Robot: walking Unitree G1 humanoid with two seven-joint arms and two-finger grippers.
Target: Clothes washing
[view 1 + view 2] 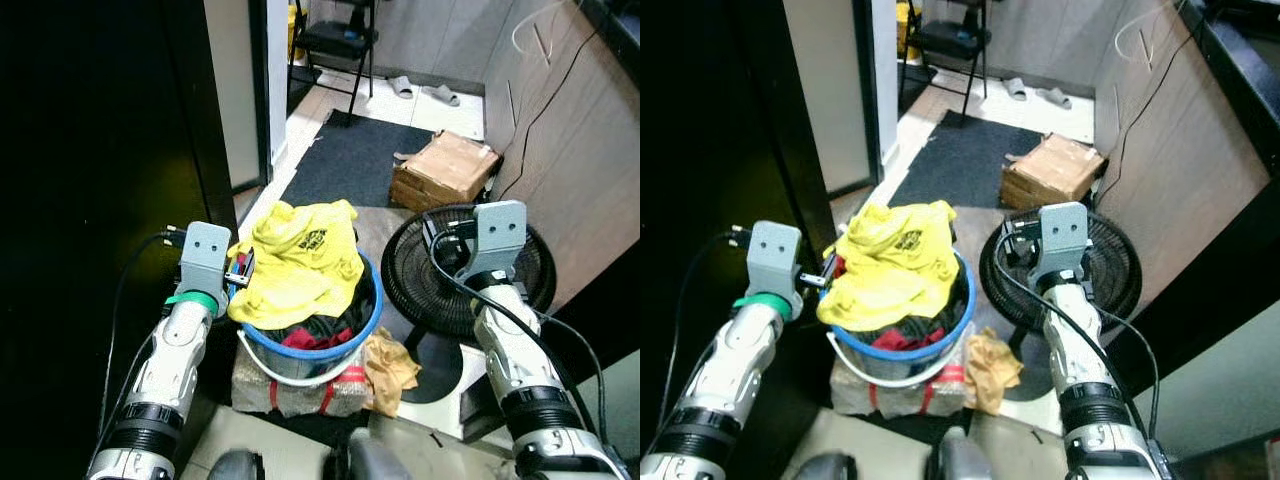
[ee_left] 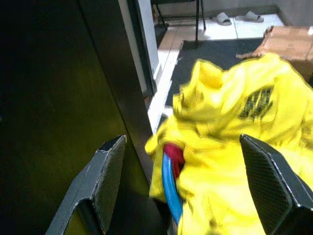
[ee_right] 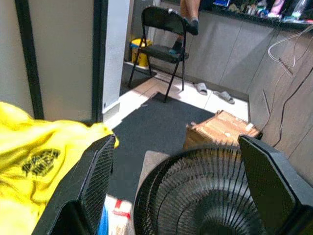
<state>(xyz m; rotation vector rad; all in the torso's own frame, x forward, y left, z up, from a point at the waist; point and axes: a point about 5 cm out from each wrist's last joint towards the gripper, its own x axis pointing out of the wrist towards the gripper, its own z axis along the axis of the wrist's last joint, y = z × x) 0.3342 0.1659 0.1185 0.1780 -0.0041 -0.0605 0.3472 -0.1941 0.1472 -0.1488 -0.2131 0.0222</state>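
A metal bucket with a blue rim [image 1: 322,351] stands in front of me, heaped with clothes. A yellow shirt [image 1: 300,255] with a dark print lies on top, over red and dark garments [image 1: 318,330]. My left gripper [image 1: 238,268] is at the bucket's left edge, open, its fingers [image 2: 110,166] spread either side of the yellow cloth and blue rim [image 2: 170,188]. My right gripper [image 1: 441,246] hovers to the right of the bucket, above a black floor fan [image 1: 470,275], open with nothing held [image 3: 176,139].
The bucket rests on a wrapped block [image 1: 300,392], with a tan rag [image 1: 390,368] beside it. A dark panel [image 1: 100,200] closes off the left. Ahead are a dark mat [image 1: 350,160], a cardboard box [image 1: 446,170], a folding chair [image 1: 335,40] and slippers [image 1: 420,90]. A person's legs [image 3: 188,14] show above the chair.
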